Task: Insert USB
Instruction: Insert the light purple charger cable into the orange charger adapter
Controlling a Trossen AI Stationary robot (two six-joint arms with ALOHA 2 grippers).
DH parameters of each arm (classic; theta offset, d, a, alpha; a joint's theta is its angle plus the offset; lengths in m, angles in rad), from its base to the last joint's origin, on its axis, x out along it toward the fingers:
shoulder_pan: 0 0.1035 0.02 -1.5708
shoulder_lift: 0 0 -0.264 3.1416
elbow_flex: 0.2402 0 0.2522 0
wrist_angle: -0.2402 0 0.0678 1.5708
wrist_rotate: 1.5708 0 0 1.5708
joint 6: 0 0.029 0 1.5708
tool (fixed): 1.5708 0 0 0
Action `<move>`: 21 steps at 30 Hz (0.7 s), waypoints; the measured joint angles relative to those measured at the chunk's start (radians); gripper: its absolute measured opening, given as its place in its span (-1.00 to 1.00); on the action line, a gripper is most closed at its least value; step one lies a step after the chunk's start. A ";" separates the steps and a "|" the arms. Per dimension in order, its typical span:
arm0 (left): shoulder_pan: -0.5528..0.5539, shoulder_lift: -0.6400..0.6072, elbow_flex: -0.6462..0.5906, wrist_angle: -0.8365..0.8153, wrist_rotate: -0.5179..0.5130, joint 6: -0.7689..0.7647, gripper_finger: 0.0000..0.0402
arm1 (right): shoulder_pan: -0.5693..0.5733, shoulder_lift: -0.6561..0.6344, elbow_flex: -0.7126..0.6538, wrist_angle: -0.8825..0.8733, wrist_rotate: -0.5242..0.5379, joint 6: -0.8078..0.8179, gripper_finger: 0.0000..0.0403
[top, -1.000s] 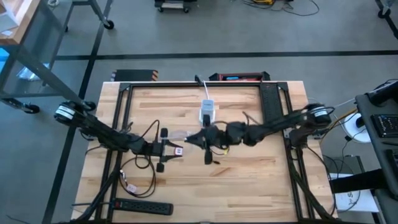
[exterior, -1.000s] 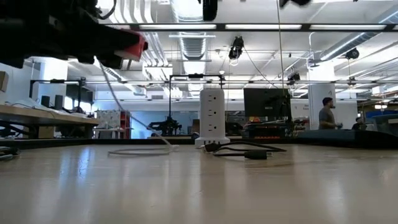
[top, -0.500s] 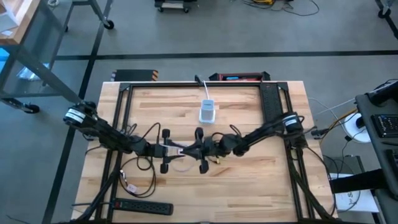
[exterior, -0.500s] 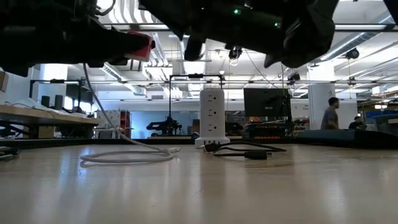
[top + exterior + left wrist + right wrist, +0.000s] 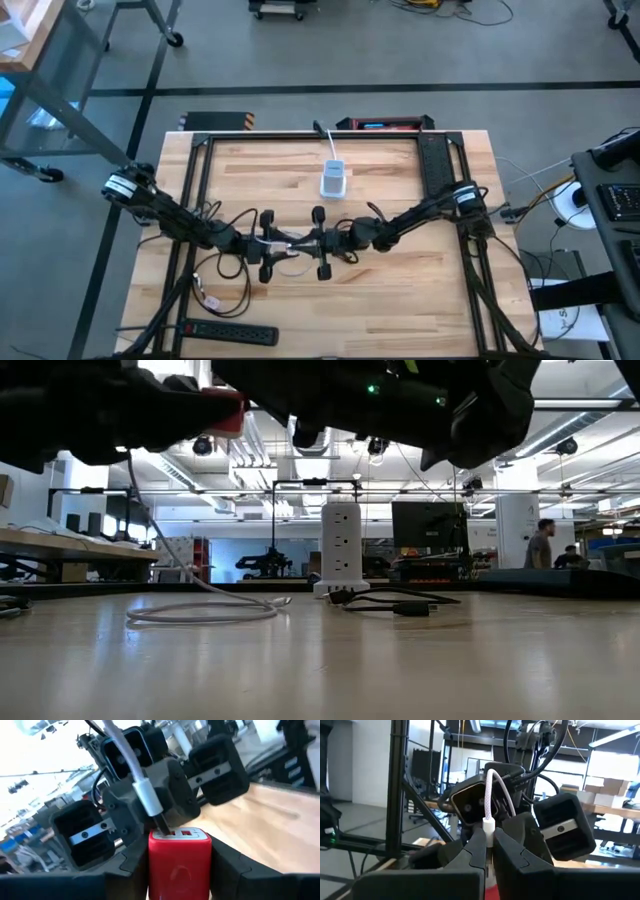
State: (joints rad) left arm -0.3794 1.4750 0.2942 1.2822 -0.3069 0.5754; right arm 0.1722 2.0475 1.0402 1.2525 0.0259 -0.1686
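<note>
2 grippers meet mid-table: our left gripper (image 5: 179, 870) clamps the red charger (image 5: 180, 862), our right gripper (image 5: 489, 851) pinches the white USB plug (image 5: 150, 802) at its port. Slight tilt could jam the plug or bend it.

A grey floor (image 5: 400, 60) crossed by dark lines surrounds the pale wood surface (image 5: 390, 300). In the low view, long ceiling lights (image 5: 430, 403) run over an open workshop, where a person (image 5: 541, 545) stands far off beside benches.
</note>
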 joint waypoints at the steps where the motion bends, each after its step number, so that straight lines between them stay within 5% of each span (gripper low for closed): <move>1: 0.000 0.000 0.002 -0.002 0.000 0.024 -0.33 | 0.000 -0.004 0.002 -0.013 0.000 -0.012 -1.00; 12: -0.011 -0.021 0.005 0.007 -0.001 0.177 -0.33 | 0.005 -0.112 0.001 -0.215 -0.002 -0.211 -1.00; 21: -0.014 -0.023 0.005 0.019 0.003 0.141 -0.33 | 0.029 -0.127 0.001 -0.264 0.003 -0.296 -1.00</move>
State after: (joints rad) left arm -0.3931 1.4521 0.2996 1.3010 -0.3038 0.7162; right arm 0.2010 1.9205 1.0409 0.9881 0.0286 -0.4642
